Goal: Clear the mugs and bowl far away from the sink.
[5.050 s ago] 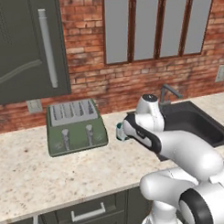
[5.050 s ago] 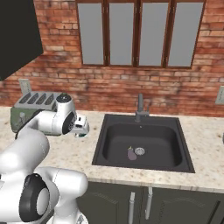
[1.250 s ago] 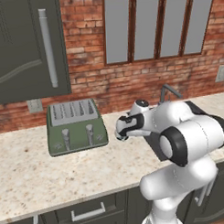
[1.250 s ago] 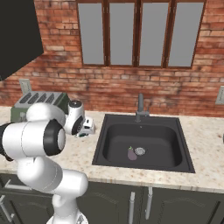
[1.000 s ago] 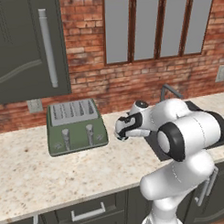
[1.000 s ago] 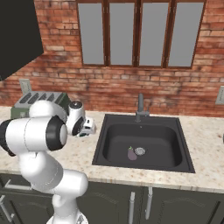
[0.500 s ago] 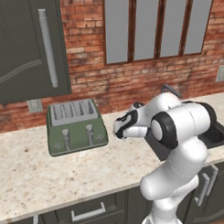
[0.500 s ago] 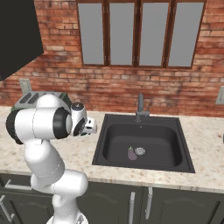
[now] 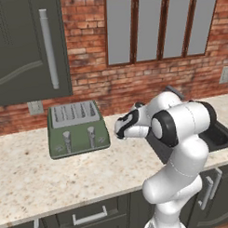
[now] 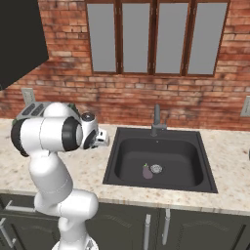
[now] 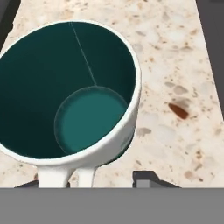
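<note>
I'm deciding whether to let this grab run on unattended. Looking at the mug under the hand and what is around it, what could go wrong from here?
1. The white mug sits left of centre over the gripper, its handle pointing at the hand; the jaws may close on the handle or rim and tip it.
2. The sink edge lies close beside the mug, so a nudged mug could roll in.

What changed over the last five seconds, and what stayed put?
The arm swung its elbow up and lowered the gripper over the white mug between toaster and sink; whether the jaws grip it is unclear. Toaster, sink and the small item in the basin stayed put.
</note>
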Robot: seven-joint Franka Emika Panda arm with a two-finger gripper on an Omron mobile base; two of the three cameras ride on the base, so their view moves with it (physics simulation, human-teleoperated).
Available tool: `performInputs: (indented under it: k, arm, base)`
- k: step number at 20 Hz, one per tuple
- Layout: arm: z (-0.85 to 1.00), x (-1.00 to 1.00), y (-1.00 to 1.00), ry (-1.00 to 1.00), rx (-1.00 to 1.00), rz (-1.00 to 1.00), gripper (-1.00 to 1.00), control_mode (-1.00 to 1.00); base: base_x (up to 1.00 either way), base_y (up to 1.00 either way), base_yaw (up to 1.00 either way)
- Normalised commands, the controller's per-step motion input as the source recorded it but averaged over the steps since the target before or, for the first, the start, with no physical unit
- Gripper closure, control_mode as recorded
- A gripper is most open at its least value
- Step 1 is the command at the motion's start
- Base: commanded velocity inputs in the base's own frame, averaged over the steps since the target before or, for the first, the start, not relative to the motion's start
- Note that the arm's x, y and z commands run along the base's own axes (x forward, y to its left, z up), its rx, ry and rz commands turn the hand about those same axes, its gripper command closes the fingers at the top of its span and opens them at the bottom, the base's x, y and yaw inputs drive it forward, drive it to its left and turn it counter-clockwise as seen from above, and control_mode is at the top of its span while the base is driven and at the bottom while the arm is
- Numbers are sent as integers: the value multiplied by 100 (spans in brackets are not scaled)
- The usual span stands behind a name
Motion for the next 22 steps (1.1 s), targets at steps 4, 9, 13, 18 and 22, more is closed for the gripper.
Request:
performInputs:
  k: [4, 9, 13, 18, 22]
  arm:
    - [-1, 27, -5, 0, 0, 0, 100, -100]
    - [-7, 41, -2, 0, 0, 0, 100, -100]
    - [-8, 34, 0, 0, 0, 0, 100, -100]
    - [-3, 13, 0, 0, 0, 1, 100, -100]
    - [38, -39, -9, 0, 4, 0, 100, -100]
  base:
    - [0, 0, 0]
    - [0, 0, 0]
    - [0, 0, 0]
    - [0, 0, 0]
    - [0, 0, 0]
